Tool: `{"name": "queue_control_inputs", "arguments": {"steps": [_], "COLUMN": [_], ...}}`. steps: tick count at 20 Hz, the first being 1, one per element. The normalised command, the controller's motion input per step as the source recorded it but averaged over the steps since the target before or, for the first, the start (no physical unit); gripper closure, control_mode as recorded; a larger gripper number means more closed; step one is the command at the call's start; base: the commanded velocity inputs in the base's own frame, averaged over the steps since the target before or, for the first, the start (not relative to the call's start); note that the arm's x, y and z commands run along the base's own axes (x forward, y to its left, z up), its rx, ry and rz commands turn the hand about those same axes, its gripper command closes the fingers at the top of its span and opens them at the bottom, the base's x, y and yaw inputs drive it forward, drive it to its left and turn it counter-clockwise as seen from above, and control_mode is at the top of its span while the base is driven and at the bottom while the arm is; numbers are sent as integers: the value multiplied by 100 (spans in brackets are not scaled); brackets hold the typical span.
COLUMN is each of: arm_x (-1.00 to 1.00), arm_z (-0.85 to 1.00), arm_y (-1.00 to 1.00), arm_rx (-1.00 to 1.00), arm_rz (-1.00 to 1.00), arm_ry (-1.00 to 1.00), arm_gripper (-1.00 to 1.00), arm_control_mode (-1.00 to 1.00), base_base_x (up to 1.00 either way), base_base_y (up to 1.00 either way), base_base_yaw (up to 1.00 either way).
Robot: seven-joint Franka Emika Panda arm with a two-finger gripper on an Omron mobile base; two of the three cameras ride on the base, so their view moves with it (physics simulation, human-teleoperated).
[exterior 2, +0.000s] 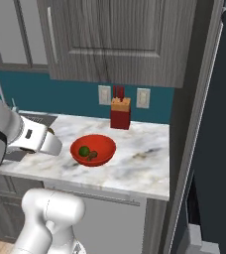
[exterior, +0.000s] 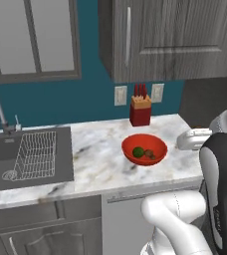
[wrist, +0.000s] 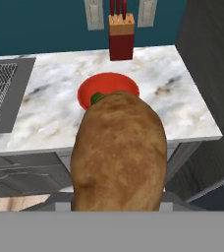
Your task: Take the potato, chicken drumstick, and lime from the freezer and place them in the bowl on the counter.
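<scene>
The tan-brown potato (wrist: pixel 119 152) looms close in the hand view, covering my gripper's fingertips; it hangs in the air in front of the counter edge, so the gripper is shut on it. My gripper (exterior 2: pixel 50 141) hovers at the counter's front edge, left of the red bowl (exterior 2: pixel 105 144) in the right base view. In the bowl (exterior: pixel 158 144) lie the dark green lime (exterior: pixel 138 152) and the reddish-brown chicken drumstick (exterior: pixel 149 155). The bowl stands on the marbled counter (exterior: pixel 95 159). The freezer's dark side (exterior 2: pixel 197 124) rises just right of the counter.
A red knife block (exterior: pixel 140 110) stands at the back wall behind the bowl. The sink (exterior: pixel 6 164) with a wire rack (exterior: pixel 36 154) and a tap lies to the left. Wall cabinets (exterior 2: pixel 120 34) hang above the counter.
</scene>
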Motion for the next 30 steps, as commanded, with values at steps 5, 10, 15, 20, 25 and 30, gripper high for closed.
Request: {"name": "queue_control_inputs", "arguments": {"steps": [5, 10, 15, 20, 25, 30], "arm_x": [0, 0, 0, 0, 0, 13], "arm_z": [0, 0, 0, 0, 0, -5], "arm_y": [0, 0, 0, 0, 0, 2], "arm_rx": [0, 0, 0, 0, 0, 0], "arm_rz": [0, 0, 0, 0, 0, 0], "arm_ry": [0, 0, 0, 0, 0, 1], "arm_gripper": [100, 100, 100, 100, 100, 100], "arm_control_mode": [100, 100, 100, 100, 100, -100], "base_base_x": [39, 40, 37, 50, 47, 37], "base_base_y": [4, 19, 24, 25, 21, 6], "base_base_yaw": [-9, -17, -12, 0, 0, 0]}}
